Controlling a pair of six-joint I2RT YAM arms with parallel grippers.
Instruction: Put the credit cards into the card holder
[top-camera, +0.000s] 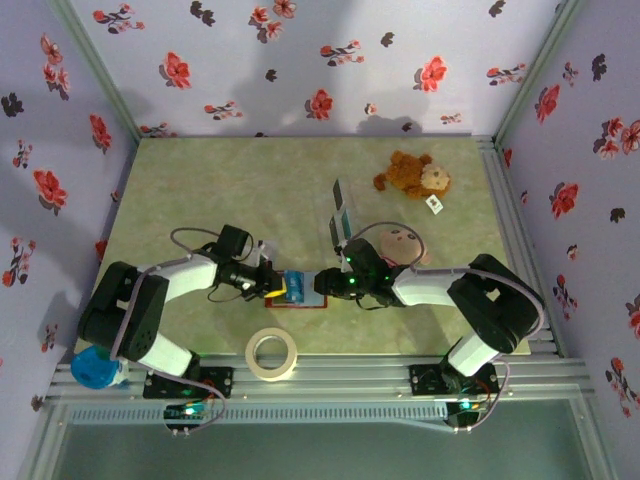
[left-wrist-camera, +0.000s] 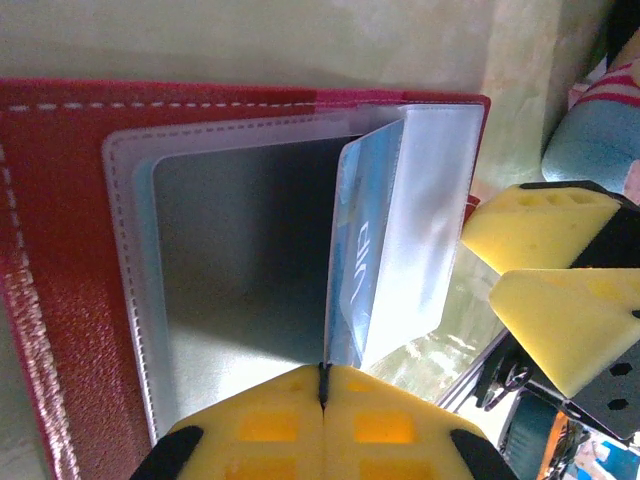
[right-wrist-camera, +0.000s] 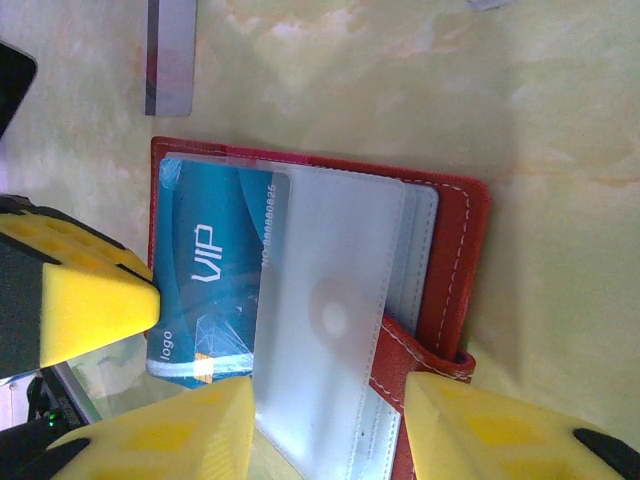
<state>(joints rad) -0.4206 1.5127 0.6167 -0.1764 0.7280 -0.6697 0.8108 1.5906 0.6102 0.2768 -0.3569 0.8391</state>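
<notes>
Pinching the teal credit card (right-wrist-camera: 205, 285) by one long edge with the left gripper (left-wrist-camera: 323, 385), clenched flat on it. Lies long axis crosswise to the line between the arms, far long edge tucked beneath the frosted clear sleeve (right-wrist-camera: 330, 310) of the red card holder (right-wrist-camera: 452, 250), open flat on the table (top-camera: 200, 180) between both wrists. Calls, by the look of it, for a straight push rightward, left arm doing the work. Looks glossy and stiff, against floppy film and a grained, stitched cover. Straddles the sleeve's near end with the right gripper (right-wrist-camera: 330, 385), yellow foam pads (right-wrist-camera: 190, 430) parted, clasping nothing for certain.
</notes>
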